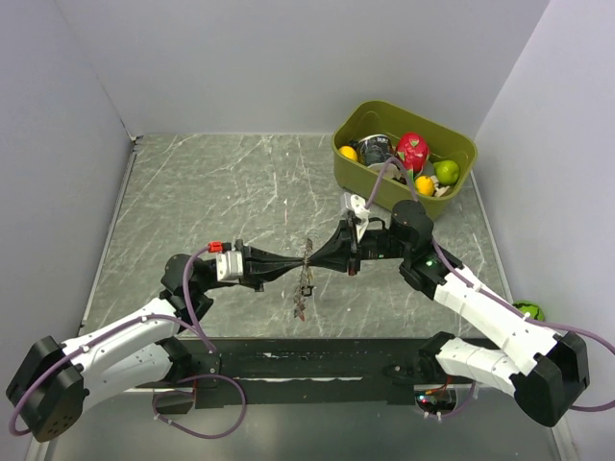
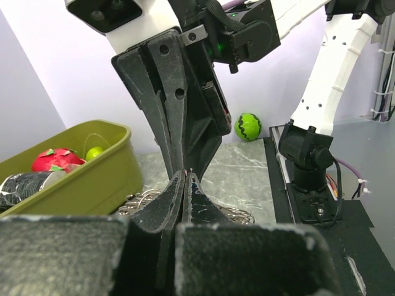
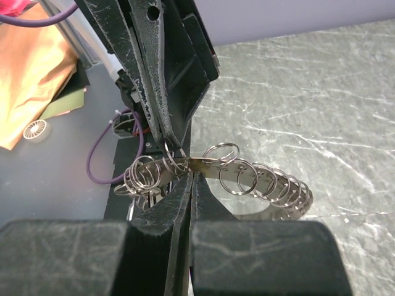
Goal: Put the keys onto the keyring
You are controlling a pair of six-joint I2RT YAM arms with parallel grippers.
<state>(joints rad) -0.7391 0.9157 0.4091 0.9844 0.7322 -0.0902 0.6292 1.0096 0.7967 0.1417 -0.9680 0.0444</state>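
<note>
Keyring (image 1: 305,286) is clamped by left gripper (image 1: 297,266) from 9 o'clock, right gripper (image 1: 316,261) from 3; loose keys unseen, threading unconfirmed.

Robot lab cell: white walls (image 1: 288,58) boxed in table (image 1: 211,192), arms (image 1: 125,348) bolted at near edge, bin (image 1: 370,187) of toy fruit (image 1: 413,151) sat at far right corner.

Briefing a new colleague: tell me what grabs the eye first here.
Both arms meet mid-table, the left gripper and right gripper tip to tip, both pinching a keyring strung with small rings. An olive bin of colourful fruit sits at the far right.
</note>
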